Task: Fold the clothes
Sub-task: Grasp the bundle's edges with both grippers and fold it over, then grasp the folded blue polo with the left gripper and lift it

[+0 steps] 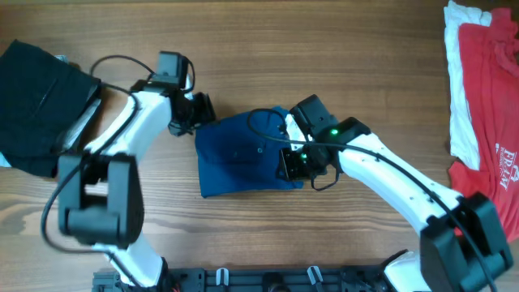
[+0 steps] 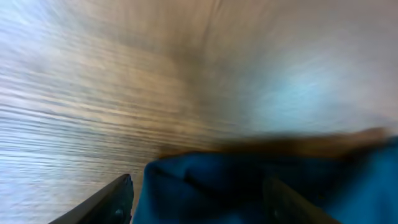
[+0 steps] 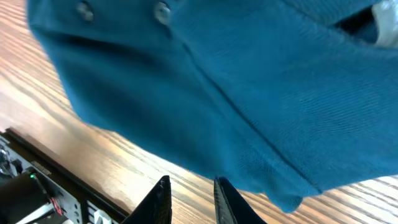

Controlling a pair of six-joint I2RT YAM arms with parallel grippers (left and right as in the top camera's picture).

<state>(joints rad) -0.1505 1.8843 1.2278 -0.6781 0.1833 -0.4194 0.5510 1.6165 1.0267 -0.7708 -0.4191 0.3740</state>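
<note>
Blue shirt (image 1: pixel 239 154): folded into a compact block mid-bench (image 1: pixel 340 57); I see two buttons (image 3: pixel 163 9) in the right wrist view.
Left tool (image 1: pixel 197 113): at the shirt's far left corner, fingers (image 2: pixel 118 200) well apart. The wrist view is blurred, but cloth seems to lie between them, not gripped.
Right tool (image 3: pixel 191 185): at the shirt's right edge, fingers nearly together with bare wood in the slit. The tips hover above the hem — they do not pinch it.
Red tee (image 1: pixel 486 97): far right edge, lying on the white garment (image 1: pixel 461 89), well apart from the shirt.
Black cloth (image 1: pixel 40 97): far left — under the left arm.
</note>
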